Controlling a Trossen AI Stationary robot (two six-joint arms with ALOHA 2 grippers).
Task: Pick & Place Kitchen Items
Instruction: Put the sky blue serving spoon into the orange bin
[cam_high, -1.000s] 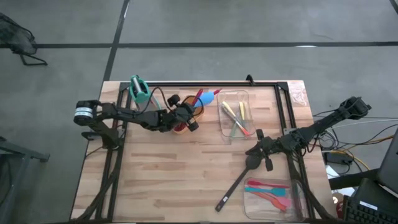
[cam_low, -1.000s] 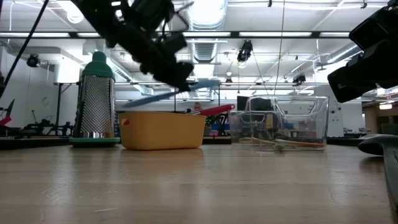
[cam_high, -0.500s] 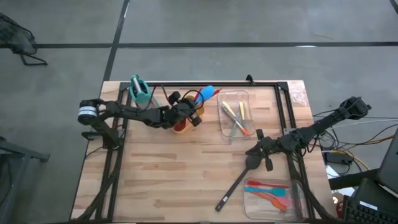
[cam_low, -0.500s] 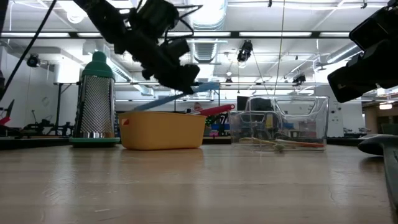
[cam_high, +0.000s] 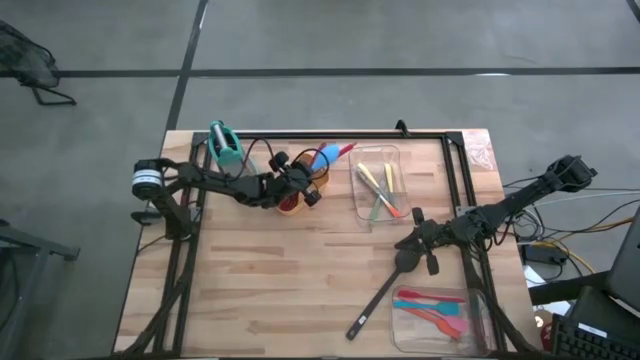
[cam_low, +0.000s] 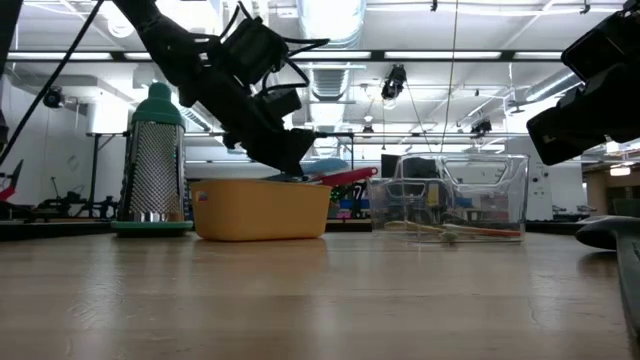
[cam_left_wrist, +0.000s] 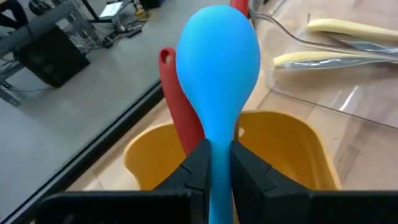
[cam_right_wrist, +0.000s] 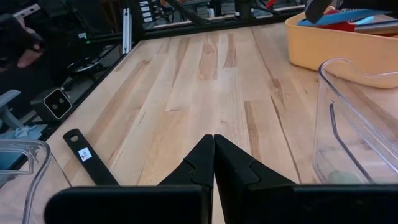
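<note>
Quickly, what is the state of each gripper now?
Left gripper: shut on the blue spoon, above the yellow tub.
Right gripper: shut, holding nothing.

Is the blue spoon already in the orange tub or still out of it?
Partly in. The left gripper is shut on the blue spoon, holding it low over the orange tub beside a red utensil.

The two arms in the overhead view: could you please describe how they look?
Both are dark, slim, jointed arms. The left arm has a white band with dark stripes near its base and loose black cables by its end effector. The right arm is black throughout, as are its end effector's wedge-shaped fingers.
</note>
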